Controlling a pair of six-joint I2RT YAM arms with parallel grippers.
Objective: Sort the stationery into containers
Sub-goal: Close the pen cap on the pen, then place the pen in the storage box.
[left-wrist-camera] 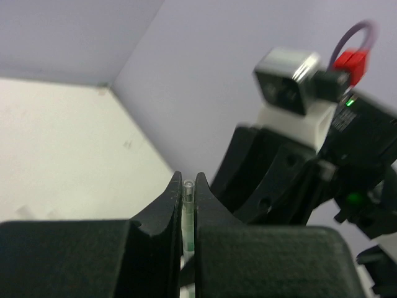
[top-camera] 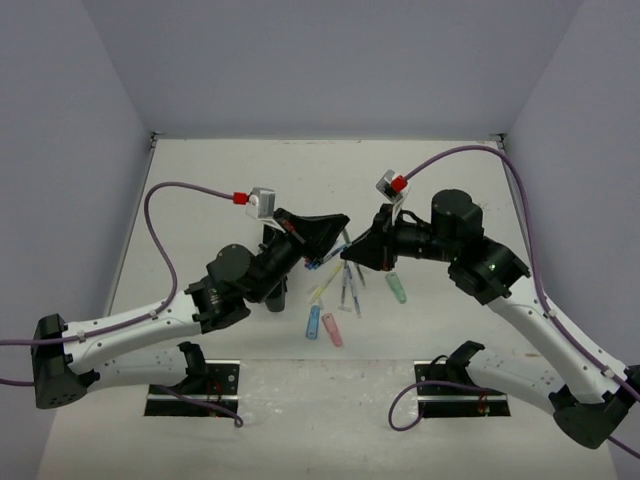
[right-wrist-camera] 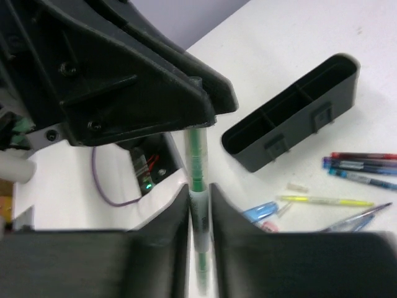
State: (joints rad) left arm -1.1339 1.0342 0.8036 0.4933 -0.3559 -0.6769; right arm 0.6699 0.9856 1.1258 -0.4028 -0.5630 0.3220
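A green pen [right-wrist-camera: 197, 155] with a pale barrel is held in the air between both grippers. My left gripper [left-wrist-camera: 188, 181] is shut on one end of the pen [left-wrist-camera: 188, 214]. My right gripper [right-wrist-camera: 200, 194] is opening around the pale part of the pen. The two grippers meet tip to tip above the table's middle: left gripper [top-camera: 335, 236], right gripper [top-camera: 356, 251]. The black organiser [right-wrist-camera: 291, 121] lies on the table with its compartments empty. Loose pens [top-camera: 349, 290], a yellow-green pen [top-camera: 318, 291], and blue [top-camera: 312, 323], pink [top-camera: 332, 330] and green [top-camera: 397, 288] chunky pieces lie below the grippers.
In the right wrist view, red and blue pens [right-wrist-camera: 363, 164] lie right of the organiser, with a yellow-green pen [right-wrist-camera: 322, 200] and a small pale cap [right-wrist-camera: 298, 186] nearer. Grey walls close the table at the back and both sides. The left arm [top-camera: 240, 275] covers most of the organiser from above.
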